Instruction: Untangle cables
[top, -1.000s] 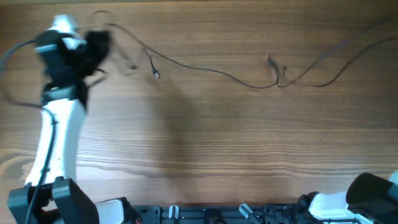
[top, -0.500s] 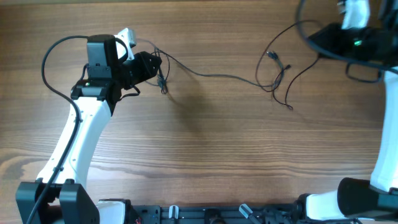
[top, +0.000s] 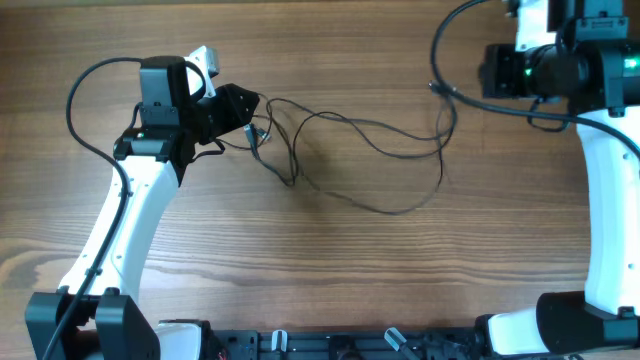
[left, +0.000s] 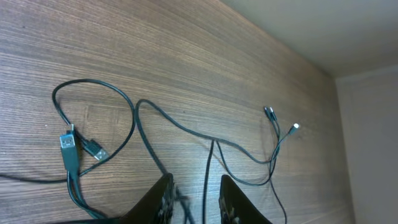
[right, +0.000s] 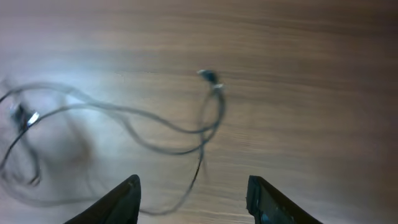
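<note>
Now, cables: thin black wires lying loose across the upper middle of the overhead frame; one long loop sags toward the frame's middle, other strands climb to the upper right; several strands cross just beside the left gripper, so the tangle is not undone; in the left wrist view they sprawl over the middle of the frame, with a closed loop at the left; in the right wrist view they are blurred, spread over the left and middle.
Plug ends: two lie side by side at the left of the left wrist view, two more at the right; one shows in the upper right of the overhead frame; one sits at the top middle of the right wrist view.
Left gripper: upper left of the overhead frame, at the cables' left end; in its own view the fingers stand a narrow gap apart; one strand runs down between them, touching neither where it shows.
Right gripper: upper right of the overhead frame, near the plug there; in its own view the fingers stand wide apart with nothing clamped.
Table: wood grain, under everything.
</note>
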